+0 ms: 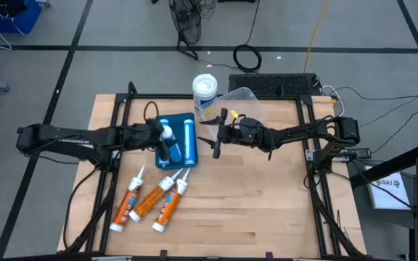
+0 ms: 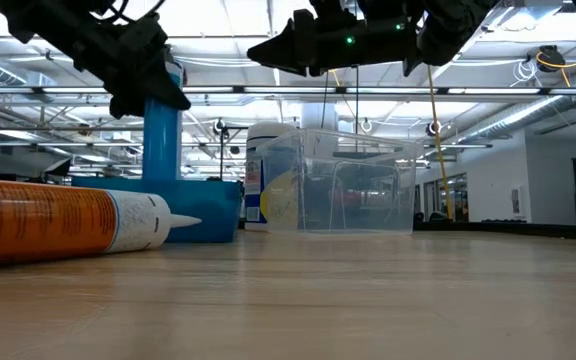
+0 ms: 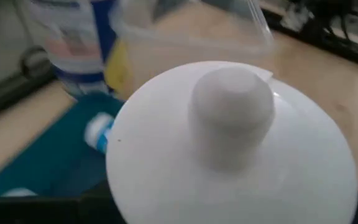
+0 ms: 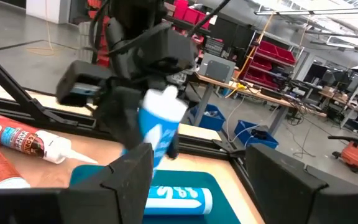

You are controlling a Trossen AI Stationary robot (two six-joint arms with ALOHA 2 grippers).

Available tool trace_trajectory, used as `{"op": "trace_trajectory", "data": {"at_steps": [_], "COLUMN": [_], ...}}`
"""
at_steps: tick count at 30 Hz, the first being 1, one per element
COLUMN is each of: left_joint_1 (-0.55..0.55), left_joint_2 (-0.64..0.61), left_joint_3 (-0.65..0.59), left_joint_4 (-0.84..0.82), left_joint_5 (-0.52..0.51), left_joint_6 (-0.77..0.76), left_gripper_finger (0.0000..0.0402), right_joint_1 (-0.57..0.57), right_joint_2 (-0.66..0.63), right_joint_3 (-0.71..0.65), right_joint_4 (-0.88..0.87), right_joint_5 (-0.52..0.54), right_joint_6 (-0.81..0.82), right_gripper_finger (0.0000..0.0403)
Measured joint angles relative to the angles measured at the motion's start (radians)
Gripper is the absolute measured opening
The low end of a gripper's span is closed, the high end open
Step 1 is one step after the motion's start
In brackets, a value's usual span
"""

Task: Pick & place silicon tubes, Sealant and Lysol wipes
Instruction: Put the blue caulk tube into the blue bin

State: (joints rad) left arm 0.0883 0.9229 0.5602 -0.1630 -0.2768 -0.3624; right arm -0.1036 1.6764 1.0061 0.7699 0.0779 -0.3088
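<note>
**Silicone tube upright in tray, L arm on it – release or re-place next**

Orange sealant tube point(image 2: 58, 220) closest to low cam, lying flat on tabletop point(image 1: 252, 210), nozzle twd blue tray point(image 1: 178, 154). Two more sealant tubes point(image 1: 162, 201) beside it in high view, all 3 near front-left, off the tray.

Left end effector point(image 1: 167, 138) over tray, clamped on blue silicone tube point(image 2: 161, 140) near its white-capped top; tube roughly upright, lower end at tray level. Cannot tell if resting on tray or just above. Second blue tube point(image 1: 189, 140) flat in tray, just beside.

Right end effector point(image 1: 216, 136) hovering betw. tray and clear tub point(image 1: 244, 104), fingers apart, nothing held. Lysol wipes point(image 1: 205, 90) upright at back edge, beside tub, touched by neither arm.

Step, by the look: silicone-tube pick/place, approx. mid-task; sealant and wipes not yet handled.

Next move prob. calls for:
- lowering/tilting tube so as not to topple on release
- keeping clear of the flat tube alongside
- L arm lifting straight up before going for sealant
- R arm best placed for wipes; wide grip needed, tub close by.
</note>
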Motion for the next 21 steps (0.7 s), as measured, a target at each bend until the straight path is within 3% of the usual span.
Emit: {"op": "trace_trajectory", "data": {"at_steps": [5,14,16,20,21], "left_joint_1": [0.000,0.000,0.000,0.000,0.000], "left_joint_2": [0.037,0.083,0.083,0.085,0.083], "left_joint_3": [0.001,0.005,0.003,-0.003,0.000], "left_joint_4": [-0.027,0.003,0.006,-0.008,-0.004], "left_joint_5": [0.079,0.090,0.092,0.098,0.095], "left_joint_6": [-0.043,-0.049,-0.039,-0.034,-0.032], "left_gripper_finger": [0.0212,0.0212,0.0241,0.0363,0.0378], "right_joint_1": [-0.001,-0.001,-0.001,-0.001,-0.001], "right_joint_2": [0.000,0.000,0.000,0.001,0.001], "right_joint_3": [0.000,0.000,0.000,0.000,0.000], "right_joint_4": [-0.001,-0.005,-0.011,-0.021,-0.021], "right_joint_5": [0.000,0.000,0.000,0.000,0.000], "right_joint_6": [0.000,0.000,0.001,0.001,0.001], "right_gripper_finger": [0.0238,0.0238,0.0238,0.0238,0.0238]}}
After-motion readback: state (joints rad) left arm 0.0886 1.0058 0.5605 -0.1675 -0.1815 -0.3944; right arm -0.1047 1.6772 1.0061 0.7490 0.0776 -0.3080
